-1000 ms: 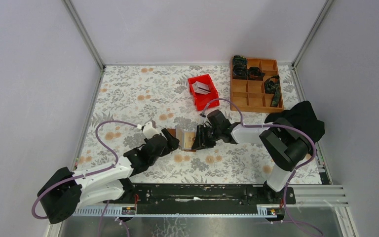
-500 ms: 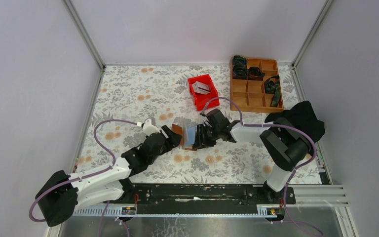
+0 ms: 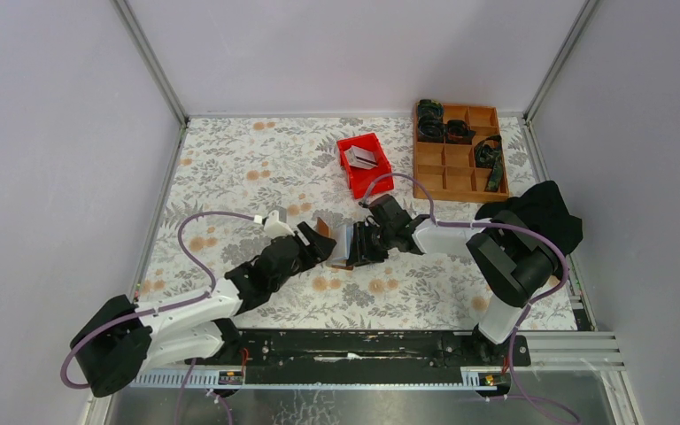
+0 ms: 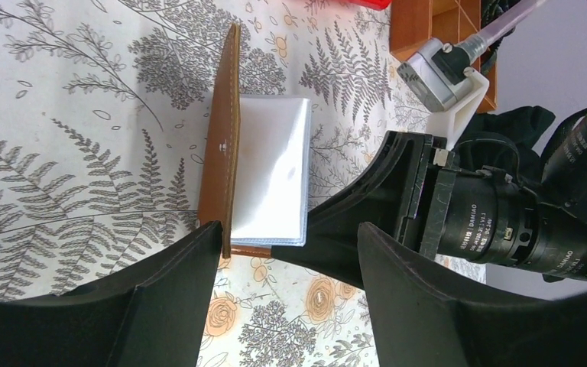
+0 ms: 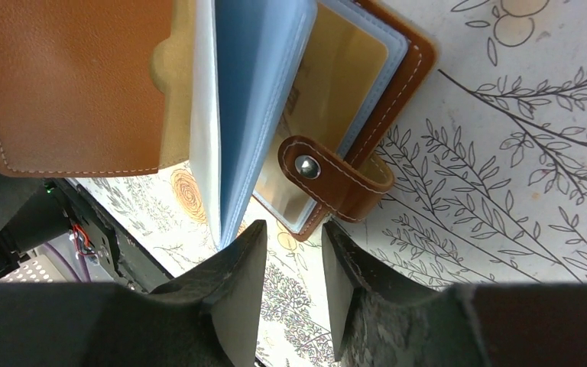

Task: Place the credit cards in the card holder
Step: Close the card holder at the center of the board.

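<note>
Top external view, item list:

- Card holder [image 3: 340,246], one, brown, lying open mid-tabletop [image 3: 248,168] between the two tools. One cover is flat. The other stands raised on edge, and in the left wrist view its long axis runs straight away from the left tool [image 3: 317,239].
- Clear sleeves [image 4: 271,172], fanned upright between the covers.
- Snap tab [image 5: 329,177], one, at the flat cover's edge, on the side nearest the right tool [image 3: 360,246].
- Tan credit card [image 5: 335,73], one, seated in a sleeve on the flat cover.
- Grey credit cards [image 3: 360,158], in the red bin [image 3: 374,184] farther back. Exact count unclear.
- Left tool: fingers wide apart, gripping nothing, with one tip just beside the raised cover's near end.
- Right tool: narrow gap with tabletop showing through. Contact with the sleeves cannot be told.
- Compartment tray [image 3: 457,181], one, back right
</note>
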Robot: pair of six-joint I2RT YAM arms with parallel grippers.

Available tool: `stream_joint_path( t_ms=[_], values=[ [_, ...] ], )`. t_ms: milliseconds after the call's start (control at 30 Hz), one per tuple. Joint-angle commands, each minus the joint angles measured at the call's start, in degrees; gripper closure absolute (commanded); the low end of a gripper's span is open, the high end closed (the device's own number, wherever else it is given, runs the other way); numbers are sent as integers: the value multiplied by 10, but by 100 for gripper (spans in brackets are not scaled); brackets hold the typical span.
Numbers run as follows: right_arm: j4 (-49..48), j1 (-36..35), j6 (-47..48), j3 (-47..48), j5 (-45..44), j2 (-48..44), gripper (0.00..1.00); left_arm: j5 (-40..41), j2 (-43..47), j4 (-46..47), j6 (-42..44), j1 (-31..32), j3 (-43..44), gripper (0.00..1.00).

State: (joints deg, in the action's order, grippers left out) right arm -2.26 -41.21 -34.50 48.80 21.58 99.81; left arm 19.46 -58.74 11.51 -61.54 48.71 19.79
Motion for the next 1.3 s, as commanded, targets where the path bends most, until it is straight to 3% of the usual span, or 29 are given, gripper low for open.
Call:
stream_joint_path(
  t_ms=[0,500,1267],
  values=[
    [61,-1,29,-3,-81,20,59,-15,-19,75,10,3,16,28],
    [102,-1,57,20,-149,13,58,-48,-104,143,23,2,37,28],
    [154,-45,107,95,-282,45,53,-80,-157,178,43,1,43,29]
  ],
)
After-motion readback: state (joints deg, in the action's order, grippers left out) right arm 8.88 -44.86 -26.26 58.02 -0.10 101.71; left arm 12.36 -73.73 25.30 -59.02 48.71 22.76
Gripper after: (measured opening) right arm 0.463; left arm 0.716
